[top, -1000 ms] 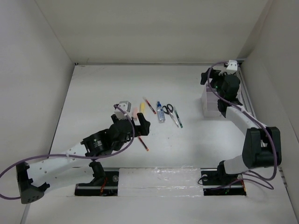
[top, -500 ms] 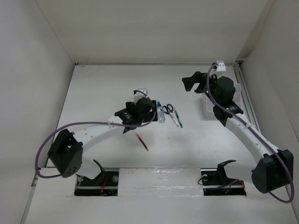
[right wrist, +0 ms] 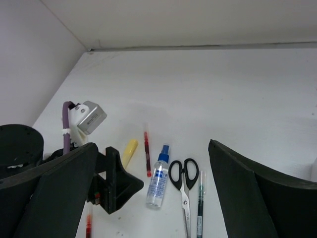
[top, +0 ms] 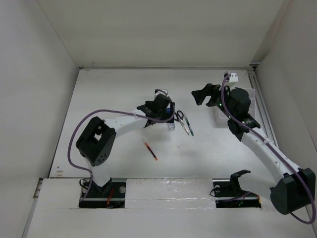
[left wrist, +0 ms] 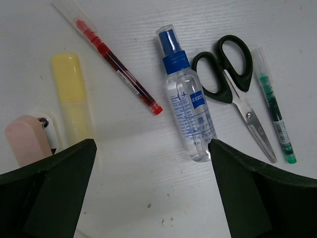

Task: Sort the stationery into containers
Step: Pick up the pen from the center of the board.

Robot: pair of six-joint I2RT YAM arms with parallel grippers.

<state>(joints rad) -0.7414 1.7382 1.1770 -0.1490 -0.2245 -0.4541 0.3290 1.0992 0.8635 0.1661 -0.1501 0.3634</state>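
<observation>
Status: left gripper (left wrist: 151,158) is spread wide with nothing in it, hanging low over the row of stationery on the table (left wrist: 148,213)

In my left wrist view the bottle (left wrist: 189,115) lies between the two fingers, blue cap pointing away from me. Left of it a red pen (left wrist: 116,72) lies on a diagonal, one end near the bottle, not touching. Further left is a yellow stick (left wrist: 71,94), then a pink stick (left wrist: 24,140) half hidden behind my left finger. There's a small white bit between those two, can't tell what it is

Right of the bottle: scissors (left wrist: 229,82), closed, black loops just beside the bottle's neck, blades running toward my bases. Green pen (left wrist: 272,109) is just beside the scissors at the far right, roughly parallel to the blades

Second red pen (top: 151,150) lies alone, well apart from the row, nearer my bases

Right gripper (top: 205,94) is also spread wide and empty, up in the air, facing the row from the right. Its camera sees yellow stick, red pen, bottle, scissors and green pen in a line between the fingers, with my left wrist at the left

Organizer (top: 253,99) sits at the far right of the table, mostly hidden behind my right arm, so I can't see into its compartments. All the stationery I can see lies on the table, outside it
</observation>
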